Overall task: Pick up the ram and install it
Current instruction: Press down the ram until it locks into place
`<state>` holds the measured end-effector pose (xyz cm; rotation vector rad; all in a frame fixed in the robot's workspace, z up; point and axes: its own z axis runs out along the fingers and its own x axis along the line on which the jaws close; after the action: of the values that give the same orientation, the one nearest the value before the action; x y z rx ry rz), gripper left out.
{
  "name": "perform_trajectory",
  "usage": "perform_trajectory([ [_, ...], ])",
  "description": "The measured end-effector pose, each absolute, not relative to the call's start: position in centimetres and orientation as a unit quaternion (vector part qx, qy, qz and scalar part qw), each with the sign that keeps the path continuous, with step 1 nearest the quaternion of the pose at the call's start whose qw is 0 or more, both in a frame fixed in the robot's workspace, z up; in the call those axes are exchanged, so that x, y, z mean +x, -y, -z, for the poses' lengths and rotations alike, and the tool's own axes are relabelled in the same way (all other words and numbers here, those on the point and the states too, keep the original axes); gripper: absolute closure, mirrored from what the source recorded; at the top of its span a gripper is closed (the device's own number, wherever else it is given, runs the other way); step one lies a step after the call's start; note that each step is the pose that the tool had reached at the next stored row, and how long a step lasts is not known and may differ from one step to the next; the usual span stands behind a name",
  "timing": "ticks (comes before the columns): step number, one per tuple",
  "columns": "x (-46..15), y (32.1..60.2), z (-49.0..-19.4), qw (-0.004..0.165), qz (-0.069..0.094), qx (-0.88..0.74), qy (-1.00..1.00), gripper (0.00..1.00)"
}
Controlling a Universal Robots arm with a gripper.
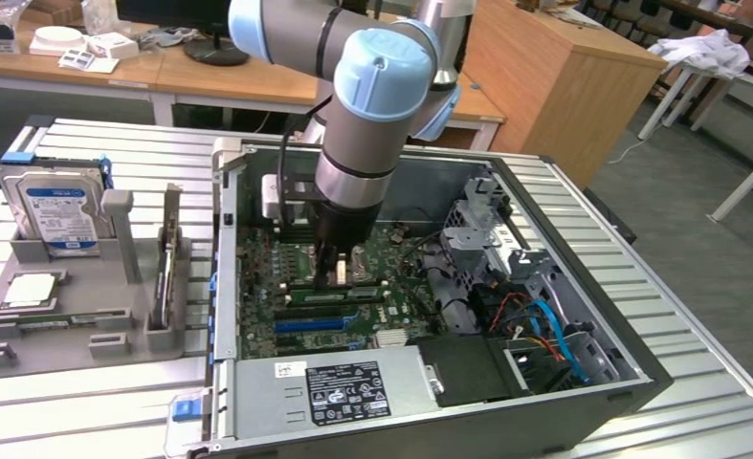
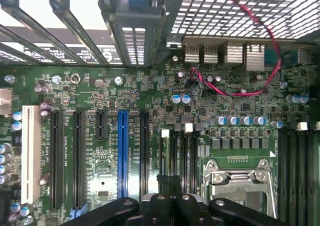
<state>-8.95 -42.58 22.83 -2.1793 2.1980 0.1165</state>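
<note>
exterior view, middle of the frame: the gripper (image 1: 335, 271) hangs straight down from the grey and blue arm (image 1: 369, 115) into the open computer case (image 1: 631, 368), its fingers drawn together just over the motherboard (image 1: 409, 251). whether anything sits between them i cannot tell. in the wrist view its dark fingertips (image 2: 169, 183) meet at the bottom centre, above a row of slim slots (image 2: 180, 153) beside the silver cpu socket (image 2: 240, 178). a blue slot (image 2: 122, 153) and a white slot (image 2: 31, 153) lie further toward the left of that frame. at the left of the exterior view a grey holder (image 1: 77, 325) stands on the slatted table (image 1: 682, 277); a thin green stick, the ram (image 1: 169, 260), stands on edge along its front, and a blue-labelled hard drive (image 1: 59, 208) stands in its upper part.
</note>
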Motion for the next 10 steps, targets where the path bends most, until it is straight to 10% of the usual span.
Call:
perform_trajectory([
  [10,-9.0,42.6,-25.0,0.022,-0.037,-0.703,-0.71,0.89],
])
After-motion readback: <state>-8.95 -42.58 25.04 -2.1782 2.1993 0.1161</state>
